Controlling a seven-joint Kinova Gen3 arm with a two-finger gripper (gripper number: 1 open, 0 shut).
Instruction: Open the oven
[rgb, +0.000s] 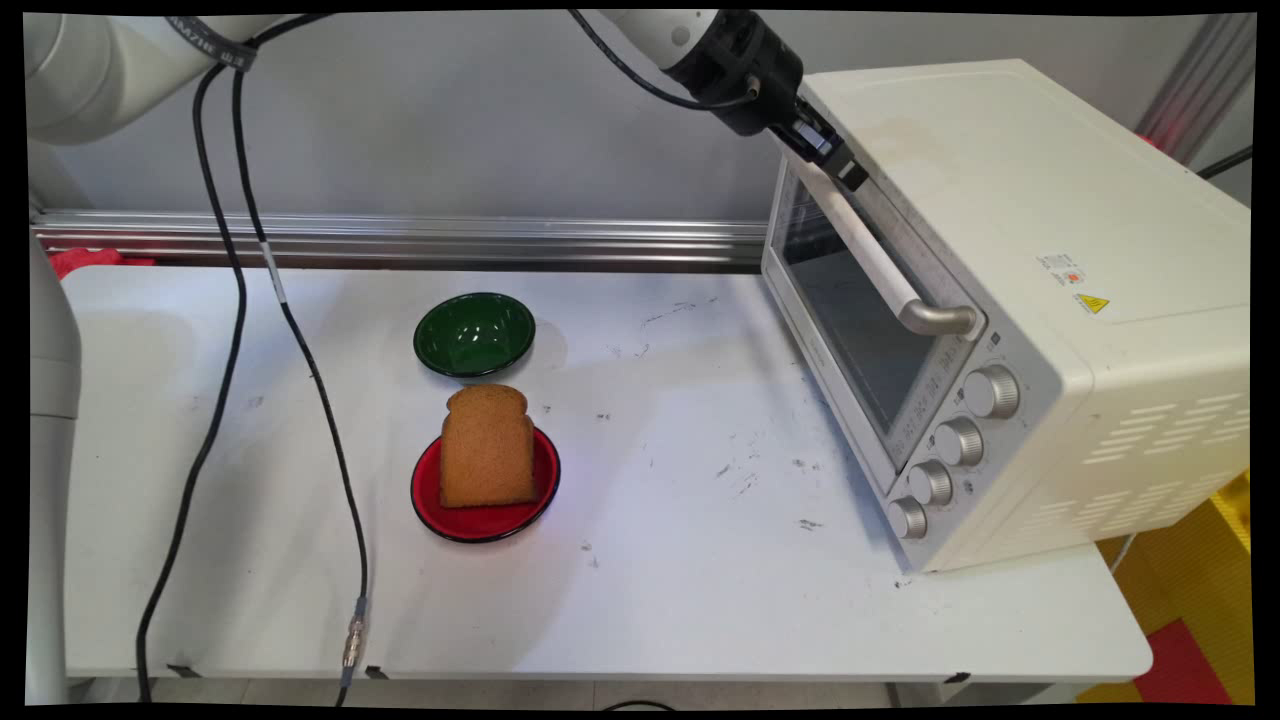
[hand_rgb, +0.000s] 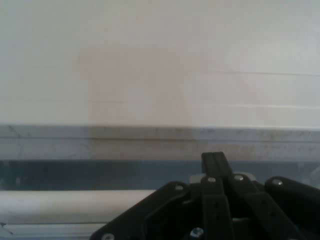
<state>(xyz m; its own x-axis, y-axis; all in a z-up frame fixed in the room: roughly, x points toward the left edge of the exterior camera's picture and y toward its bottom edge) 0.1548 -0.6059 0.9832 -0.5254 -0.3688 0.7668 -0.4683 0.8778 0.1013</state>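
In the main view, the black gripper (rgb: 835, 155) reaches in from the top and sits at the upper left corner of the cream toaster oven (rgb: 1010, 300), right at the top edge of its glass door (rgb: 850, 310). Its tip lies against the far end of the door handle (rgb: 880, 270), a pale bar that runs down the door to a metal bracket. The door stands closed. Four silver knobs (rgb: 950, 440) line the oven's front panel below the handle. Out on the white table (rgb: 700, 560), well apart from the oven, a slice of brown toast (rgb: 487, 445) lies on a red plate (rgb: 480, 520), and just behind it sits a green bowl (rgb: 473, 334). Black cables (rgb: 230, 300) hang down from the arm over the table's left side.

In the hand view, the gripper (hand_rgb: 214, 165) shows its black linkage rising from the bottom edge, with the fingers (hand_rgb: 214, 161) drawn together into a single narrow tip. The tip rests in front of the dark strip of the door's top edge. The pale handle (hand_rgb: 75, 205) runs across the lower left, and the oven's cream top (hand_rgb: 160, 65) fills the upper part. I cannot tell whether anything is pinched between the fingers.
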